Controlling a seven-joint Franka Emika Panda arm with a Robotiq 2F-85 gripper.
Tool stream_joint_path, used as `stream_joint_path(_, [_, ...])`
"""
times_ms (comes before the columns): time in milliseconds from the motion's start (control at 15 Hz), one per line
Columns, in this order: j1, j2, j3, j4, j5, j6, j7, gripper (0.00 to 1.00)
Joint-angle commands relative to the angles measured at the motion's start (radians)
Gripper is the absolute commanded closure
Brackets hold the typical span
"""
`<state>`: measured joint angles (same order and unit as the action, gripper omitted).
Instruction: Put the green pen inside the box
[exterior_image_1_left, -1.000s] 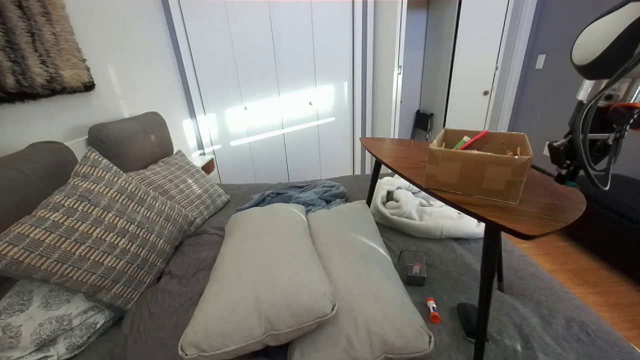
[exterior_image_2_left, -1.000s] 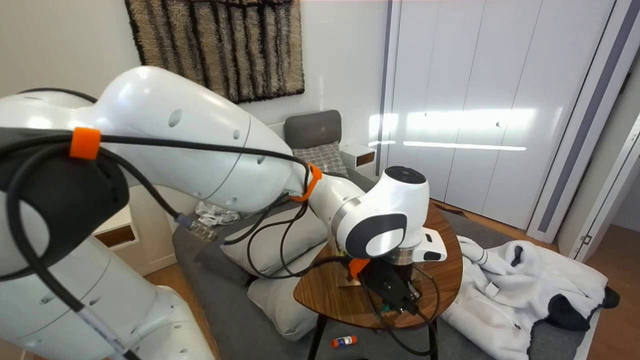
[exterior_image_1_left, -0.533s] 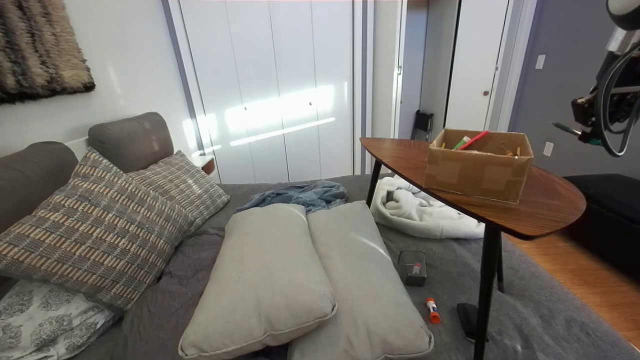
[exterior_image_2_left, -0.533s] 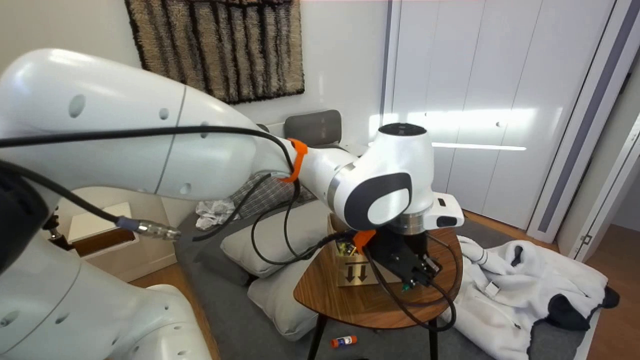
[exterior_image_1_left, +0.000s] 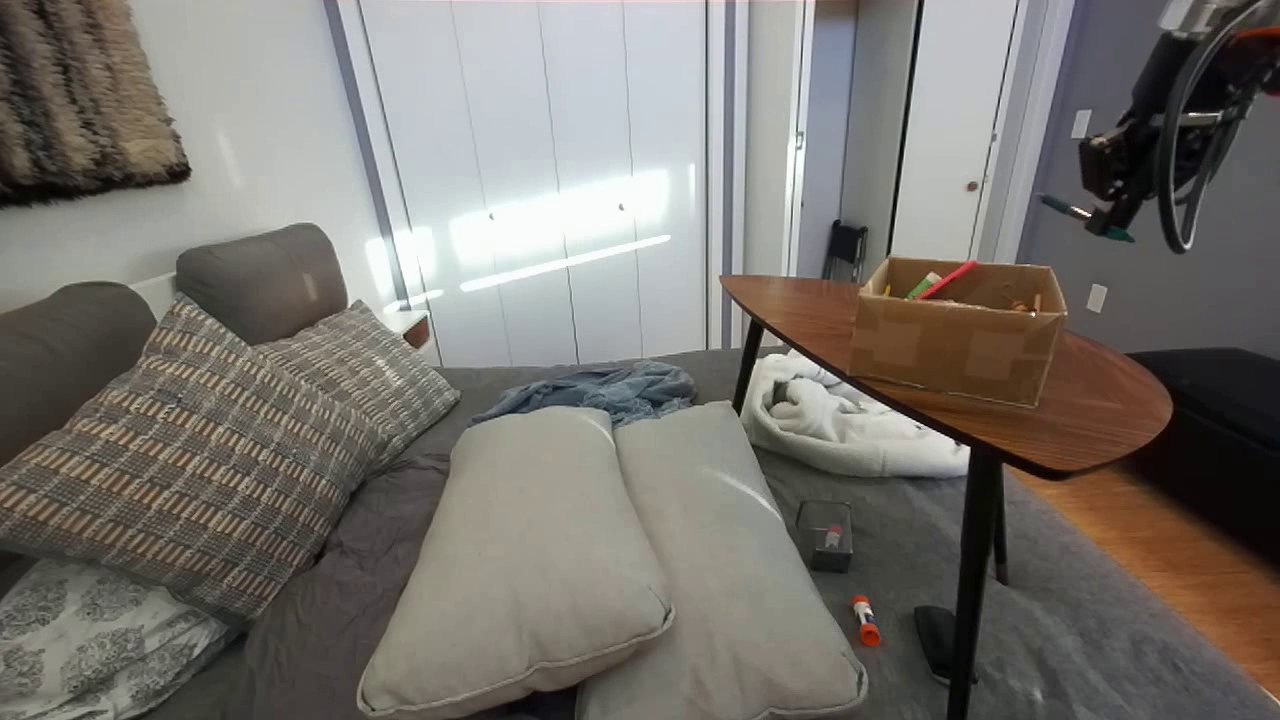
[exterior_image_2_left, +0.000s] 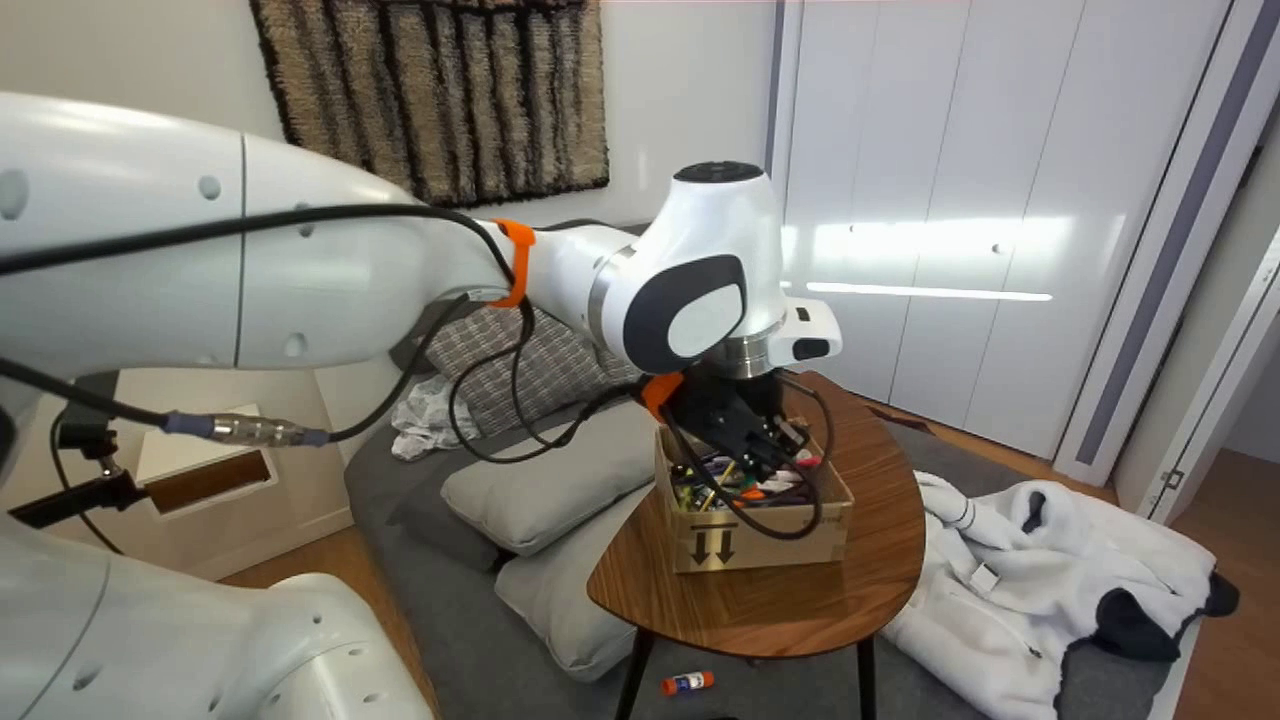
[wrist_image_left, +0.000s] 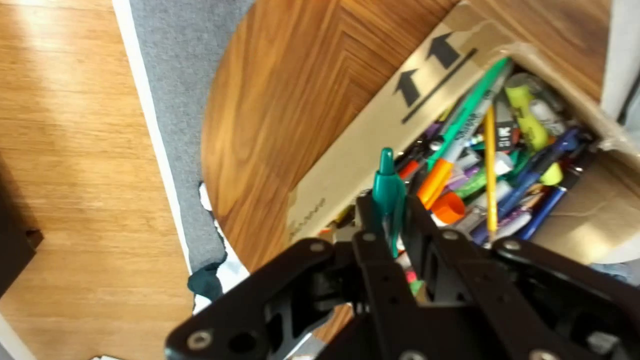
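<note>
The jaws of my gripper (wrist_image_left: 389, 214) stand narrow, pinching the green pen (wrist_image_left: 385, 187) between their tips. In the wrist view its tapered teal end juts out past them; in an exterior view it sticks out on both sides of me, tilted, the green end lower than the dark one. I hold it in the air, higher than the rim of the box (exterior_image_1_left: 950, 350) and apart from it.

The box stands upright on the brown wooden tabletop (exterior_image_2_left: 740, 620), one lower corner close to a long edge. From my wrist, the pen overlaps the wall printed with two arrows. Inside, a bright green stick (wrist_image_left: 467, 111) runs into a corner of the box beside an orange-ended grey marker (wrist_image_left: 436, 181); a yellow pencil (wrist_image_left: 490, 175), a yellow highlighter (wrist_image_left: 531, 122), an orange cap (wrist_image_left: 447, 207) and a blue pen (wrist_image_left: 542, 212) lie in the same heap.

In an exterior view, below the tabletop's near edge, a glue stick (exterior_image_2_left: 688, 683) with orange ends lies on grey fabric (exterior_image_2_left: 500, 660); past the right edge there, a white fleece garment (exterior_image_2_left: 1000, 620) is bunched up.
</note>
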<state>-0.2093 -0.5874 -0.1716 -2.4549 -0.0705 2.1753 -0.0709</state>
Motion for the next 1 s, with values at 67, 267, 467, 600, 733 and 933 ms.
stream_joint_path(67, [0.09, 0.044, 0.003, 0.051, 0.13, -0.041, 0.018, 0.96])
stream_joint_path(267, [0.098, 0.058, 0.012, 0.068, 0.15, -0.034, 0.045, 0.52])
stream_joint_path(467, [0.085, 0.008, 0.018, 0.062, 0.135, -0.043, 0.054, 0.31])
stream_joint_path(600, [0.072, -0.028, 0.016, 0.062, 0.116, -0.051, 0.046, 0.16])
stream_joint_path(733, [0.054, -0.055, 0.013, 0.062, 0.098, -0.052, 0.046, 0.04])
stream_joint_path(933, [0.028, -0.092, -0.002, 0.063, 0.086, -0.062, 0.038, 0.0])
